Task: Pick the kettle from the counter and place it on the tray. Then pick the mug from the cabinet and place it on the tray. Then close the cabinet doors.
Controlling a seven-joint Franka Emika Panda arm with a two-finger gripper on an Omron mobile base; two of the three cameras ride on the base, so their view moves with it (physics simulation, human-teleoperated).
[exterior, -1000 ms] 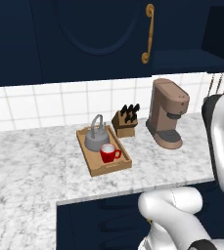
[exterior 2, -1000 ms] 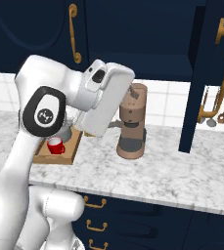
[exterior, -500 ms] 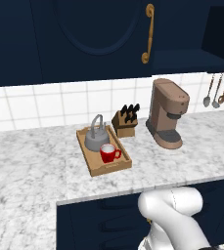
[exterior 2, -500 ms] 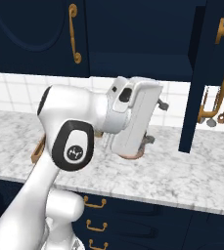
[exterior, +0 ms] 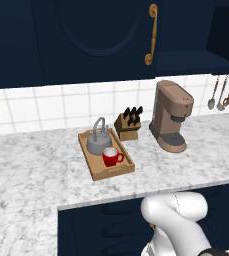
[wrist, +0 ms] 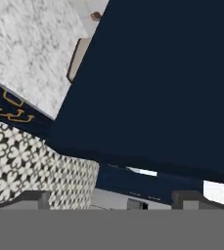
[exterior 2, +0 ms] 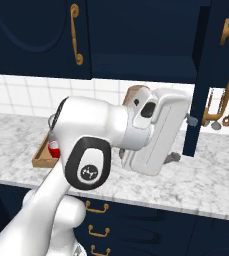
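The pincer (wrist: 111, 197) stands with its two dark tips wide apart and nothing between them, facing the broad navy face of a cabinet door (wrist: 162, 83) that takes up most of the hand view. Beside that door, the hand view catches a slice of marble counter (wrist: 30, 53), brass drawer pulls (wrist: 13, 110) under its edge and a patterned floor (wrist: 30, 166).

From the right base view, the white arm (exterior 2: 91, 145) bends across the front of the counter, its boxy hand raised just beside the open right door (exterior 2: 213, 75), which juts out toward the camera with a curved brass handle. The arm hides much of the brown coffee machine (exterior 2: 133, 95) behind it.

Farther left on the counter (exterior: 31, 170), the wooden tray (exterior: 93, 167) lies at an angle. The grey kettle (exterior: 99, 142) with its tall loop handle and the red mug (exterior: 111, 157) both sit on it, close together. A knife block (exterior: 127, 126) stands just beyond the tray, near the coffee machine (exterior: 170, 117).

Utensils (exterior: 220, 95) hang on the tiled wall at the far right. Above, the left door (exterior: 96, 35) sits shut.
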